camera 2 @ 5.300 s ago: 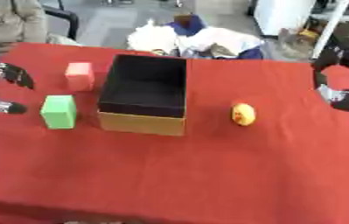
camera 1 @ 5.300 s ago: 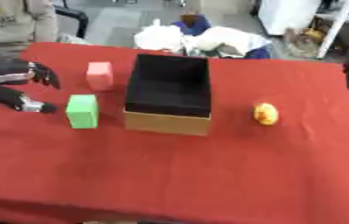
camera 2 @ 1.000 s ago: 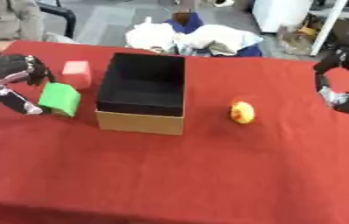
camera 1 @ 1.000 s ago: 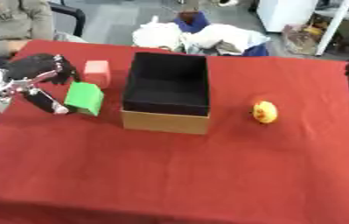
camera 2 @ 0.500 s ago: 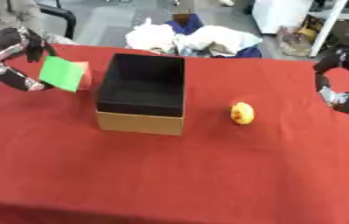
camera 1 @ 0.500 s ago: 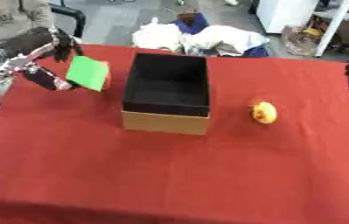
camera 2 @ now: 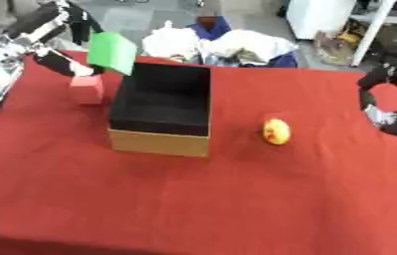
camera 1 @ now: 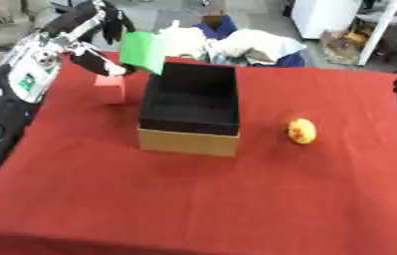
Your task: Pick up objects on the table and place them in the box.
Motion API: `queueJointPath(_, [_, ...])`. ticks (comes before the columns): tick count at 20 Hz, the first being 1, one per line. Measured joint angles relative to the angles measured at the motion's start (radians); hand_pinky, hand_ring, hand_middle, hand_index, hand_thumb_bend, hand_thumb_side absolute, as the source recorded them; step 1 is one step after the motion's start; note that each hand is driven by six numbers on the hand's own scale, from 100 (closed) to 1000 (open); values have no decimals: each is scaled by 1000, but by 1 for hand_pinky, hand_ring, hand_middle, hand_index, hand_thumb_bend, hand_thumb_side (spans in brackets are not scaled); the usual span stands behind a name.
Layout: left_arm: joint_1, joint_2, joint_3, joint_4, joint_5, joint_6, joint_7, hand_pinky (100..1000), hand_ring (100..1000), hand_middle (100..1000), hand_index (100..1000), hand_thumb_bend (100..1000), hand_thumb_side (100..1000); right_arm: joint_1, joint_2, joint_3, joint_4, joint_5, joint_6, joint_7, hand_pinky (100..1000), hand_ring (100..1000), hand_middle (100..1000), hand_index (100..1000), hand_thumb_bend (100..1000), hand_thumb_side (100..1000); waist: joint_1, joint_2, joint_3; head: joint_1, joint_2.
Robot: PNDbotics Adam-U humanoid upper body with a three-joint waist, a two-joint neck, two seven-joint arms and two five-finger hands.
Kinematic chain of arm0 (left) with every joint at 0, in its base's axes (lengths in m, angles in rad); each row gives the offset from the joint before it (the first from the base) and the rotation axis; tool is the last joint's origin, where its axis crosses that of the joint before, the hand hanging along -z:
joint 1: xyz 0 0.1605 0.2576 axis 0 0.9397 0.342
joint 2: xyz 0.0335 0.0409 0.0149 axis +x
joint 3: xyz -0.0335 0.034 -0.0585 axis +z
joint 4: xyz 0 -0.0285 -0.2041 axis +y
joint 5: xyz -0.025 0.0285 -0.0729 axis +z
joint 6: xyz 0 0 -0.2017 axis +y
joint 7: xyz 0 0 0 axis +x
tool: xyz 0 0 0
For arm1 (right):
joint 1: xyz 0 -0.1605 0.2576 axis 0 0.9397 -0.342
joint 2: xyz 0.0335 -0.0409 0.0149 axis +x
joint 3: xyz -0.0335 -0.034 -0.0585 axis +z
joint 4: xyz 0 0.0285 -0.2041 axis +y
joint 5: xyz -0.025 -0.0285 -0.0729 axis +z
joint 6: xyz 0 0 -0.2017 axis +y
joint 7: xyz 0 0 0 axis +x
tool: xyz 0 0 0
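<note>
Above the box's far left corner, the left robot hand pinches a green block by its faces; it looks light, stiff, easily carried.

Lab or workshop, red-clothed table, white cabinet

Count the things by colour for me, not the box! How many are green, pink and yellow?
Green: 1, the green block held in the left hand
Pink: 1, the pink block
Yellow: 1, the yellow thing
Total: 3
</note>
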Motion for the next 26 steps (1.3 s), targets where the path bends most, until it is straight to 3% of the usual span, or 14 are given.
queueJointPath(2, [-1,-30,-2,25,-30,-11,-13,482,414,420,481,237,100,-2,5,3,0,-3,2,2,703,598,585,681,100,255,-1,5,-5,7,-5])
queueJointPath(7, [1,-85,-3,90,-99,-33,-23,506,446,455,514,216,264,-5,13,5,1,-7,8,8,704,596,582,680,100,254,-1,10,-15,16,-11])
queueJointPath(8, [2,-93,-3,100,-106,-38,-23,530,476,490,557,242,408,-5,15,5,1,-8,9,9,705,596,581,680,100,254,-1,11,-16,17,-11])
queueJointPath(10, [5,-102,-4,113,-120,-50,-30,553,507,528,622,287,548,-5,16,5,3,-8,11,11,704,596,581,680,100,254,0,12,-16,19,-11])
queueJointPath(11, [6,-105,-5,117,-125,-57,-36,569,534,563,685,335,671,-5,16,5,3,-9,12,12,705,596,581,680,100,255,0,12,-16,19,-11])
queueJointPath(13, [11,-105,-8,117,-131,-68,-48,613,596,639,774,425,797,-5,16,5,3,-11,14,14,705,596,581,680,100,253,0,12,-16,20,-11])
queueJointPath(16, [13,-104,-13,111,-132,-76,-69,652,653,706,827,538,922,-4,16,5,3,-14,15,15,705,595,580,680,100,254,0,12,-16,20,-12])
queueJointPath(17, [14,-104,-15,105,-130,-77,-74,671,674,729,845,599,947,-3,16,5,3,-15,16,16,705,595,581,680,100,253,0,12,-15,20,-12])
queueJointPath(20, [19,-95,-17,76,-122,-76,-85,715,724,771,875,667,986,-2,16,5,3,-15,16,16,705,595,581,680,100,253,0,12,-14,20,-12])
queueJointPath(26, [22,-29,-22,5,-100,-68,-92,729,737,780,876,721,931,1,16,5,6,-15,16,16,705,595,580,680,100,253,1,11,-5,14,-12])
